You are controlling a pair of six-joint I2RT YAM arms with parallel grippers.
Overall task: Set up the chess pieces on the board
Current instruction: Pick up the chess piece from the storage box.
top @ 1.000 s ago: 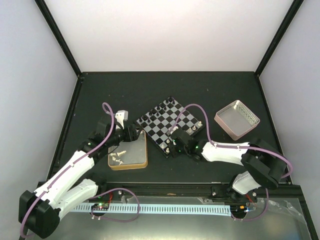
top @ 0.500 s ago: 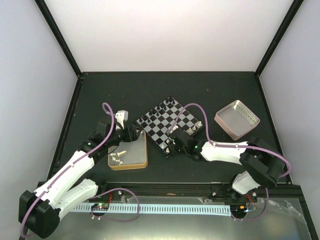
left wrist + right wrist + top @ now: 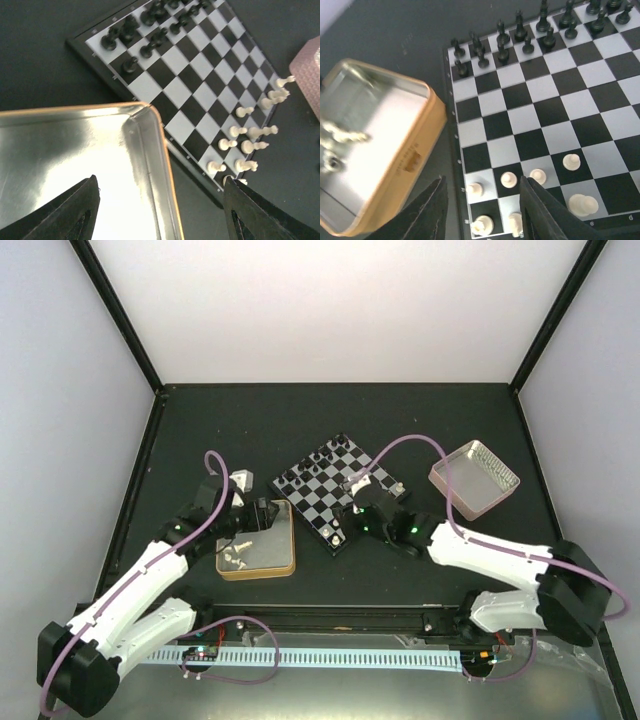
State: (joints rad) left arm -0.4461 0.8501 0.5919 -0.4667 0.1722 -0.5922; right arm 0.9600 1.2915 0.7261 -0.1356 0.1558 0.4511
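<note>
Change, right arm: its elbow, folded up at the near right a second ago, now lies farther out to the near right, still sharply bent; the right gripper (image 3: pixel 358 518) has shifted slightly right along the board's near edge.
Change, left arm: the left gripper (image 3: pixel 262 518) has slid a little nearer, over the far right corner of the tin (image 3: pixel 270 565).
Unchanged: the board (image 3: pixel 330 490), tin and tray (image 3: pixel 478 502) sit where they were.
Right arm pose: reaches left across the table (image 3: pixel 330 420), wrist above the board's near corner.
Right gripper state: fingers (image 3: pixel 427 212) spread, nothing between them.
Left arm pose: runs from the near left up to the tin, wrist turned right toward the board.
Left gripper state: fingers (image 3: pixel 65 212) wide apart, empty.
Board: mid-table, turned cornerwise, just right of the tin.
Black pieces (image 3: pixel 520 35): ranked along the board's far left side.
White pieces (image 3: pixel 537 176): an incomplete group along the near right side.
Loose white pieces (image 3: pixel 236 558): lying inside the tin.
</note>
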